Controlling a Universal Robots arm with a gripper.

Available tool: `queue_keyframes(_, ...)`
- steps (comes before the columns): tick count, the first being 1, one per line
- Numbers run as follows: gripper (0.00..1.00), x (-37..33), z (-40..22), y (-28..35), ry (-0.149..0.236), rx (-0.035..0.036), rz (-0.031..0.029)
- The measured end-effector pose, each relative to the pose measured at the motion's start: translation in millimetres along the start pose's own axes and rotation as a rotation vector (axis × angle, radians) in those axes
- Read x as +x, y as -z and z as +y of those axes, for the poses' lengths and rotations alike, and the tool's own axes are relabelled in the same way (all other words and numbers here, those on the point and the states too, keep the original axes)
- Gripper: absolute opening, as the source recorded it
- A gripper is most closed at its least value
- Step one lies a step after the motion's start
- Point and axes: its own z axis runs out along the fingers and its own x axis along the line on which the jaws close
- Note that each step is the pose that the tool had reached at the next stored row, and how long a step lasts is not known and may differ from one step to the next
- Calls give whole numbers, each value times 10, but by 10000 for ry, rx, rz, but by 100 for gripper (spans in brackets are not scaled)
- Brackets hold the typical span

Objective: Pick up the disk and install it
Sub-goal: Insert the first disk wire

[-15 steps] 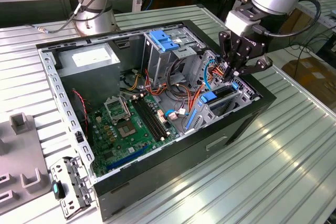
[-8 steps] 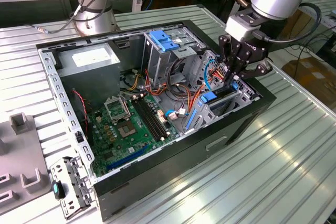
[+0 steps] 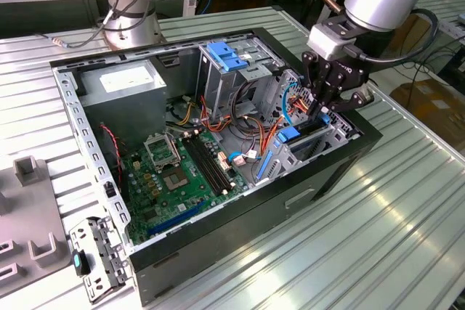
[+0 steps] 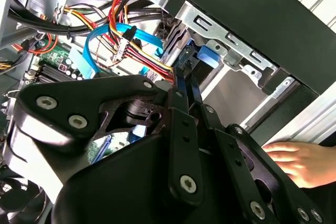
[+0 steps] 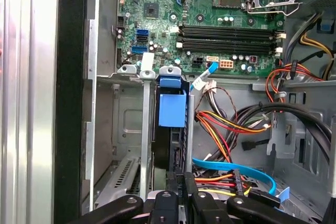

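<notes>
no print or label can be read on anything here.

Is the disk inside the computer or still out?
Inside: the disk stands on edge in the metal bay of the case, and the hand is at its end.

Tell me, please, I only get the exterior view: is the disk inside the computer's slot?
Observer: Yes. In the first wrist view the disk stands on edge inside the drive cage, between two metal uprights, with its blue rail end facing the camera.
Operator: Where is the gripper, then?
Observer: In that same view the gripper is right at the disk's near end, in line with it. I cannot tell whether it touches.
Operator: Is anybody close by?
Observer: Yes. The second wrist view shows a person's hand resting just outside the case's black wall.
</notes>
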Motion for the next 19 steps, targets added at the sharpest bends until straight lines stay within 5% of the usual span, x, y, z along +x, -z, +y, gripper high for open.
queue_keyframes(19,18,4,3,-65,-68,-2,-1)
